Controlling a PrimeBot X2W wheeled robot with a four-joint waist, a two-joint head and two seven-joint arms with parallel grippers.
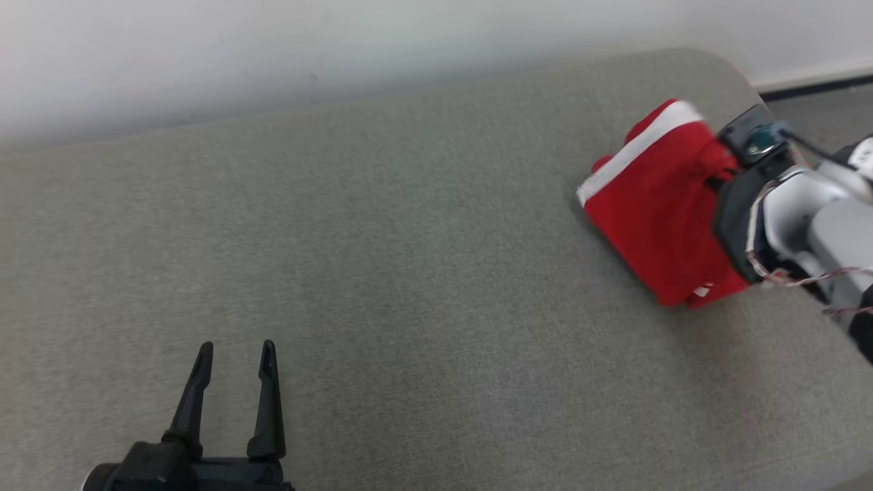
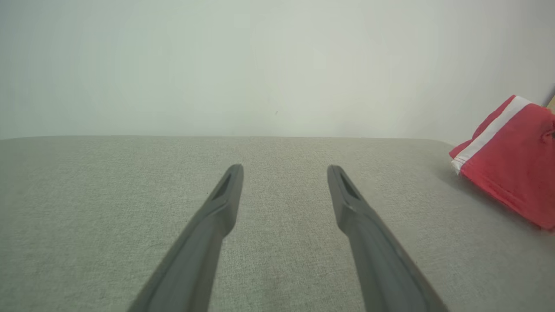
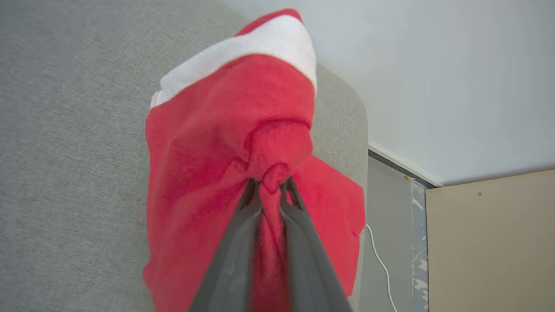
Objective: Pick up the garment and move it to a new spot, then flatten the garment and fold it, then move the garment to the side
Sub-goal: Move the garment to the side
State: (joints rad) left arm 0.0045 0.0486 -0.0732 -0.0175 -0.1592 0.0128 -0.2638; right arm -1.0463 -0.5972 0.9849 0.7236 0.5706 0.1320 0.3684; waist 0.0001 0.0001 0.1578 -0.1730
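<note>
Head view shows the left tool (image 1: 237, 348) at the near left, low over the grey table (image 1: 409, 239). Its two fingers stand wide apart and hold nothing. Further to the right, near the far right corner of the table, is the red garment (image 1: 655, 204) with a white stripe. It looks like a compact, folded packet. The right tool (image 3: 271, 186) is clamped on a bunched pinch of its red cloth, and the rest hangs around the fingers. Whether the lower edge touches the table cannot be told.

The step in hand is probably folding the garment over itself. To do it well, the pinch should not loosen during the travel. The pinched part should be lifted enough that no edge drags and opens the fold. It should then be lowered flat over the rest of the garment. The fingers should part only when the pinched part rests on the cloth below.
</note>
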